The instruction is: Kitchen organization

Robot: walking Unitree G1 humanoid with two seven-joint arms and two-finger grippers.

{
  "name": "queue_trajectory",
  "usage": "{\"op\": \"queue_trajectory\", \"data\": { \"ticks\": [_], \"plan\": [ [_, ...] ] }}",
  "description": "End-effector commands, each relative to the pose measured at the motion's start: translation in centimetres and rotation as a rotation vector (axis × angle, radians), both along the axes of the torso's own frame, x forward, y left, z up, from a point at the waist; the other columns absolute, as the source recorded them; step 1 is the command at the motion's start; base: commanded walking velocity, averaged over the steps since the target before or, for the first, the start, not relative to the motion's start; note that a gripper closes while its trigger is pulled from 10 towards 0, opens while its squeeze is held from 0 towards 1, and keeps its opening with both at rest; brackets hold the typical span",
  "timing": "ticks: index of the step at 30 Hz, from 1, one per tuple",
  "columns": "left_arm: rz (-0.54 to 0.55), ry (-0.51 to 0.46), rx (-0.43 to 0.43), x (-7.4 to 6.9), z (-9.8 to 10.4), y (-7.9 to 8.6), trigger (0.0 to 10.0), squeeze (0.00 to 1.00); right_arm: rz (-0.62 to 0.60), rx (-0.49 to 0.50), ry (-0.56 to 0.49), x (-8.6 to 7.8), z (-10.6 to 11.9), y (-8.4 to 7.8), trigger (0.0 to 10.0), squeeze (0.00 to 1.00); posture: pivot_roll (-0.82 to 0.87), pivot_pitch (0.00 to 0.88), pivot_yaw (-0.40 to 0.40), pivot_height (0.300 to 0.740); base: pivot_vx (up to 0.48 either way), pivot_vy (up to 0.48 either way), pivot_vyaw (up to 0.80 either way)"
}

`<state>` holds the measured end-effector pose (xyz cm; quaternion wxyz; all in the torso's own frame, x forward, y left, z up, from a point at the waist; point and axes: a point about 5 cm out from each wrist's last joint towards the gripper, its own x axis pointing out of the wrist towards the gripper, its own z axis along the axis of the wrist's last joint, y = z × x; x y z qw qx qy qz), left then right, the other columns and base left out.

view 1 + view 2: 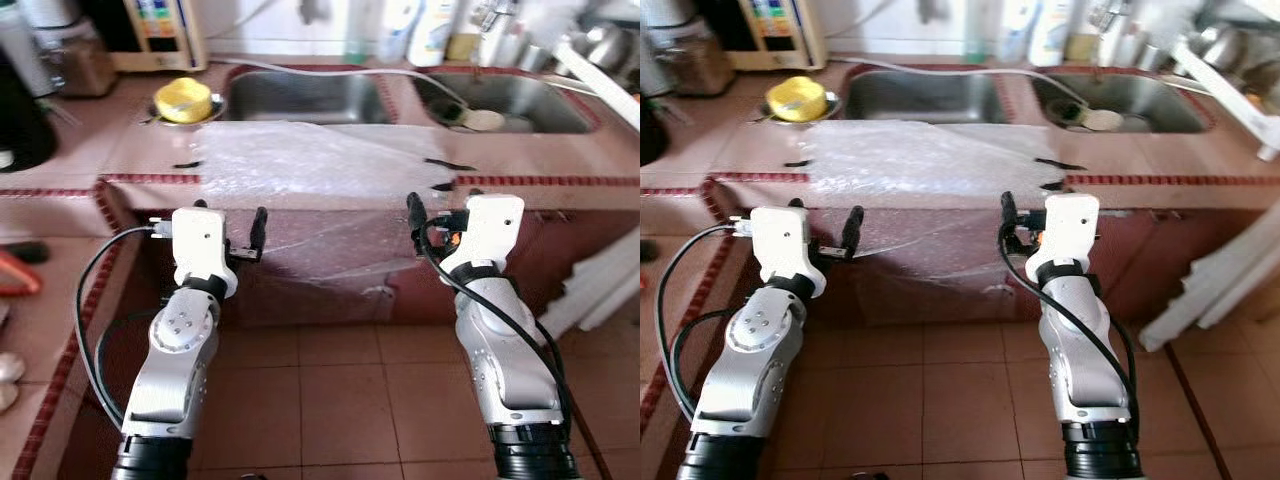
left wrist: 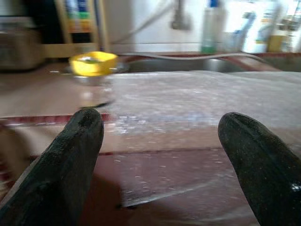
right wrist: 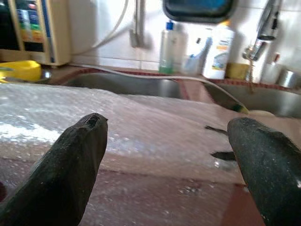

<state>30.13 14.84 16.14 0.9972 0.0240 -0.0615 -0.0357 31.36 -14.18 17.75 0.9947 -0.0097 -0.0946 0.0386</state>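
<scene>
Two grippers hang level in front of the reddish tiled counter (image 1: 80,150), each with its black fingers spread wide and holding nothing. A clear, crinkled sheet of bubble wrap (image 1: 300,160) lies flat on that counter and drapes over its front edge, down the face below. The left gripper (image 1: 228,232) is just off the sheet's hanging left edge, and the right gripper (image 1: 437,222) is just off its right edge; neither touches the plastic as far as I can tell. Behind the sheet on the counter sit two steel sink basins (image 1: 300,95), and to its left a yellow bowl (image 1: 183,100) rests in a small metal dish. Bottles (image 3: 169,47) stand along the wall behind the basins.

By my judgement the tidying has barely begun: the sheet is still spread out, ungrasped and unfolded. Both grippers look lined up to take its draped part, so gripping, lifting and putting it away all remain.
</scene>
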Motion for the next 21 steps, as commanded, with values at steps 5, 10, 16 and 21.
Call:
{"op": "queue_trajectory", "data": {
  "ticks": [5, 10, 16, 21],
  "plan": [
    [-0.006, -0.003, -0.012, -0.25, 0.22, -0.23, 10.0, 0.0, -0.002, 0.012, 0.011, 0.33, 0.21, -0.43, 10.0, 0.0, -0.01, 0.068, -0.039, 0.74, 0.0, 0.0, 0.0],
    [-0.031, -0.002, -0.03, -0.09, 0.18, -0.51, 10.0, 0.0, 0.008, 0.006, 0.009, 0.4, 0.2, -0.15, 10.0, 0.0, -0.01, 0.053, -0.038, 0.74, 0.0, 0.0, 0.0],
    [-0.039, 0.002, -0.043, -0.08, 0.14, -0.69, 10.0, 0.0, 0.004, 0.007, 0.003, 0.46, 0.33, -0.17, 10.0, 0.0, -0.02, 0.053, -0.032, 0.74, 0.0, 0.0, 0.0],
    [-0.041, 0.007, -0.05, -0.14, 0.09, -0.66, 10.0, 0.0, -0.003, 0.011, 0.006, 0.39, 0.17, -0.31, 10.0, 0.0, -0.02, 0.057, -0.028, 0.74, 0.0, 0.0, 0.0]
  ]
}}
